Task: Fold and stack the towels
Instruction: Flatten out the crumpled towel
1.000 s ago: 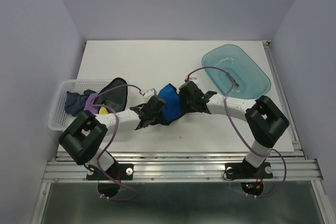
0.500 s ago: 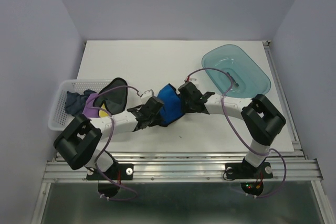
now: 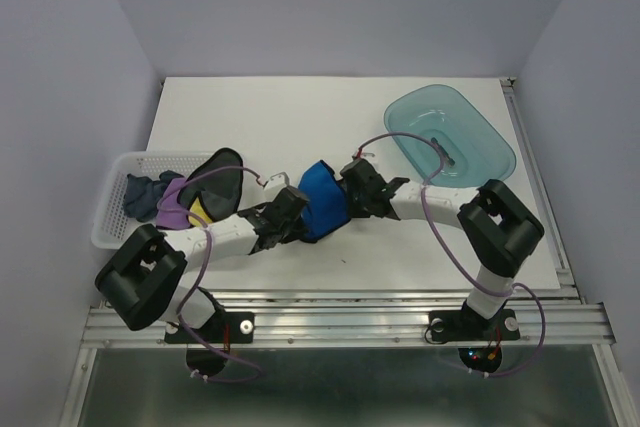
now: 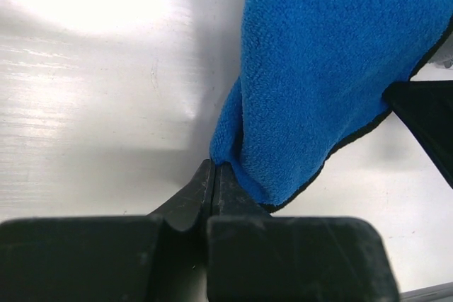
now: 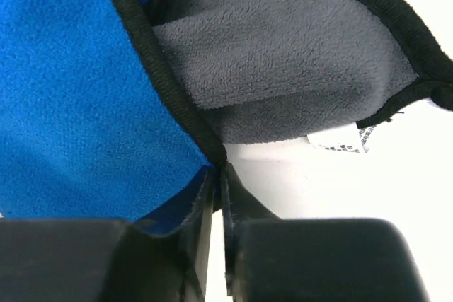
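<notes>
A bright blue towel [image 3: 320,199] with black edging lies bunched at the table's middle, between my two grippers. My left gripper [image 3: 296,221] is at its near left side, and the left wrist view shows the left gripper [image 4: 214,168] shut on a corner of the blue towel [image 4: 333,68]. From the right, my right gripper [image 3: 350,193] comes in, and its wrist view shows the right gripper [image 5: 218,169] pinching the black edging of the blue towel [image 5: 71,104]. The towel's grey underside [image 5: 283,76] with a white label [image 5: 338,138] shows there. A purple towel [image 3: 177,203] and a dark navy towel [image 3: 146,193] lie in the basket.
The white mesh basket [image 3: 112,235] stands at the left, with a black cloth [image 3: 222,176] draped over its right rim and something yellow [image 3: 200,213] beside it. A translucent teal tray [image 3: 452,137] sits at the back right.
The right gripper's jaws have closed onto the blue towel's edge. The left jaws have stayed shut on its corner, and the left arm's elbow has swung down and left.
</notes>
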{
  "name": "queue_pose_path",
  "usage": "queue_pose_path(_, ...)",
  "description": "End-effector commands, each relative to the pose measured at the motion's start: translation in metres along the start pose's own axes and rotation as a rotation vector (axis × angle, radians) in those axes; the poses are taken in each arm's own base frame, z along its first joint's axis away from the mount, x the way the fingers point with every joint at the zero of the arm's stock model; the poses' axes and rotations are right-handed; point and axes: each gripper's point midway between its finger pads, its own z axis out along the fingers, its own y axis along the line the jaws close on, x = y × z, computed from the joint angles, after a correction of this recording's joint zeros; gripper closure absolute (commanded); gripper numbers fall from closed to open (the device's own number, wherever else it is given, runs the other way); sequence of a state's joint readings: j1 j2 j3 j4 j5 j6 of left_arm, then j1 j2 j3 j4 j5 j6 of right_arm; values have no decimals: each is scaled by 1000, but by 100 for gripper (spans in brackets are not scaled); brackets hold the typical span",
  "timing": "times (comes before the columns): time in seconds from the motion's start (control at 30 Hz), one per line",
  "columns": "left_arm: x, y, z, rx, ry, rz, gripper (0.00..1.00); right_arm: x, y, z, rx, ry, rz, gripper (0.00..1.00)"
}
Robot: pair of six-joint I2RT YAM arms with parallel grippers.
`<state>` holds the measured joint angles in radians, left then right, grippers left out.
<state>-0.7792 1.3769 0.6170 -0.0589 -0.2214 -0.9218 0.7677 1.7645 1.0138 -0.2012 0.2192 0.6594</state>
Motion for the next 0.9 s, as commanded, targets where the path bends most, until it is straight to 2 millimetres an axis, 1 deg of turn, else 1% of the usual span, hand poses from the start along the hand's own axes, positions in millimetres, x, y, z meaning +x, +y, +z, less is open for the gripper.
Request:
queue_pose_path(0.0, -7, 0, -10, 12, -40, -15, 100, 2, 6, -3, -27, -9, 11, 92)
queue_pose_path(0.03, -8, -1, -12, 19, -43, -14, 100, 0, 7, -7, -32, -12, 11, 95)
queue_pose_path(0.07, -12, -3, -15, 27, -55, -17, 100, -9, 12, -19, -58, -33, 6, 99)
queue_pose_path(0.1, -19, -7, -22, 45, -81, -25, 100, -11, 12, -26, -61, -37, 2, 99)
queue_pose_path(0.13, -27, -6, -27, 37, -108, -31, 100, -16, 12, -33, -69, -54, 3, 99)
queue_pose_path(0.17, -30, -9, -32, 50, -117, -37, 100, -21, 12, -42, -78, -73, 7, 99)
queue_pose_path(0.2, -42, -13, -43, 67, -163, -51, 100, -30, 14, -59, -110, -114, 16, 99)
queue_pose_path(0.23, -49, -15, -49, 81, -189, -61, 100, -40, 18, -73, -139, -149, 23, 99)
queue_pose_path(0.27, -56, -16, -55, 89, -215, -71, 100, -41, 17, -81, -149, -164, 28, 99)
queue_pose_path(0.3, -65, -23, -68, 132, -247, -87, 100, -53, 19, -103, -187, -215, 42, 99)
queue_pose_path(0.37, -78, -31, -85, 174, -287, -98, 100, -63, 18, -122, -204, -263, 47, 99)
queue_pose_path(0.4, -87, -35, -99, 212, -321, -104, 100, -73, 19, -144, -237, -312, 56, 99)
queue_pose_path(0.43, -92, -38, -107, 231, -338, -106, 100, -78, 19, -154, -252, -336, 63, 99)
queue_pose_path(0.5, -109, -47, -132, 283, -395, -105, 100, -88, 20, -176, -288, -386, 65, 99)
queue_pose_path(0.53, -115, -49, -140, 295, -413, -108, 100, -93, 20, -185, -302, -411, 67, 99)
queue_pose_path(0.57, -124, -53, -151, 313, -439, -116, 100, -100, 22, -205, -338, -449, 76, 99)
queue_pose_path(0.6, -130, -56, -163, 342, -463, -120, 100, -105, 23, -214, -353, -468, 73, 99)
queue_pose_path(0.63, -137, -62, -174, 371, -480, -125, 100, -108, 25, -227, -384, -490, 73, 99)
queue_pose_path(0.7, -145, -69, -184, 399, -508, -117, 100, -115, 29, -239, -408, -514, 69, 99)
queue_pose_path(0.73, -153, -76, -193, 424, -529, -126, 100, -118, 30, -242, -413, -522, 67, 99)
queue_pose_path(0.77, -157, -79, -196, 431, -542, -122, 100, -121, 31, -243, -409, -530, 62, 99)
queue_pose_path(0.8, -160, -83, -192, 415, -549, -101, 100, -129, 32, -244, -395, -544, 59, 99)
queue_pose_path(0.83, -171, -88, -192, 396, -582, -94, 100, -134, 27, -234, -339, -551, 57, 99)
queue_pose_path(0.87, -180, -89, -200, 397, -615, -102, 100, -142, 26, -234, -310, -571, 61, 99)
